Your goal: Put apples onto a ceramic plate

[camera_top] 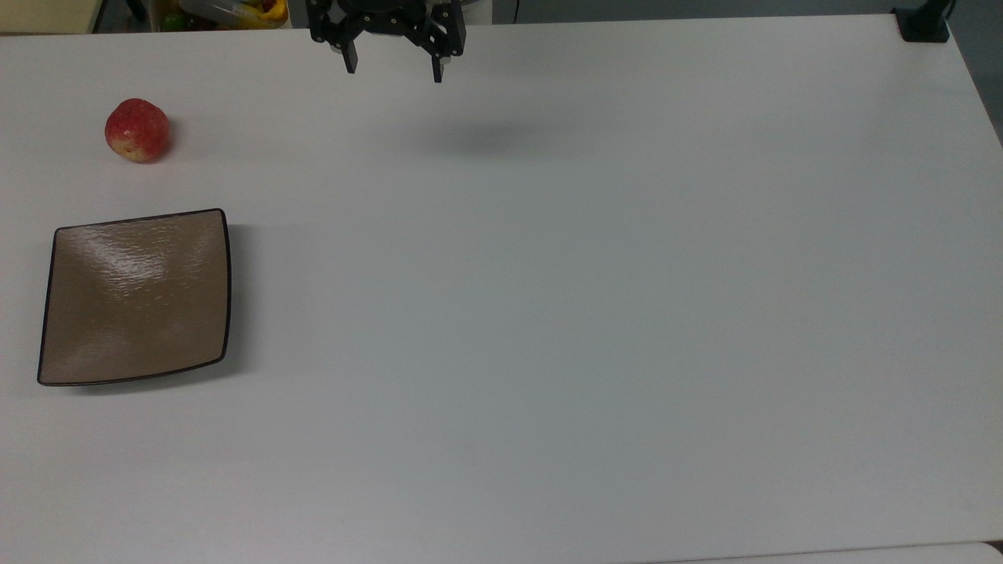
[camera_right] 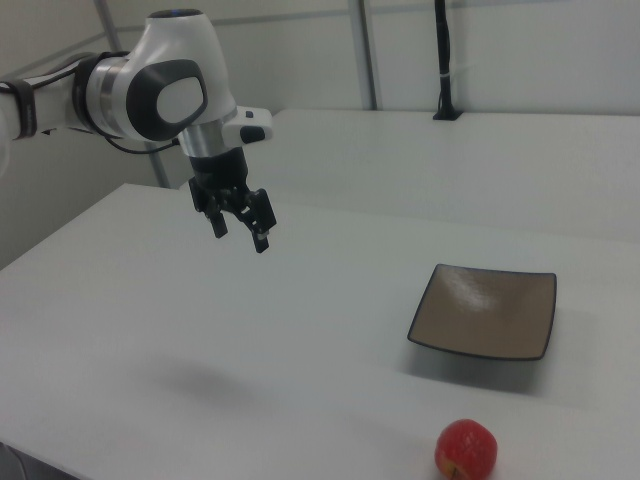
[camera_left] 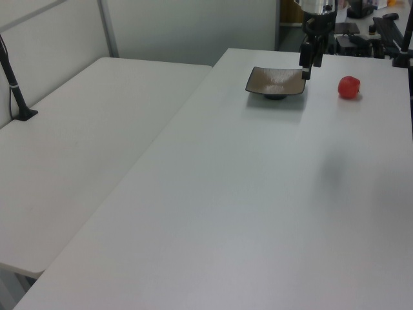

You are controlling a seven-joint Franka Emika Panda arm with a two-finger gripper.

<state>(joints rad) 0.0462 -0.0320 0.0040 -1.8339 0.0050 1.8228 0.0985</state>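
One apple (camera_top: 137, 130), one ceramic plate (camera_top: 135, 297), one gripper (camera_top: 392, 69). Jaws apart, holding nothing, up above the white table (camera_top: 595, 313). Apple on the table well off to the top view's left of the jaws; plate sits near the apple, not touching.

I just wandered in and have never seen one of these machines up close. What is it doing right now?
A robot arm is set up to put an apple on a plate, but it hasn't touched either yet. Its gripper hangs open and empty, raised above the white table. The small red apple sits on the table beside the square brown ceramic plate, not touching it. The plate is empty.
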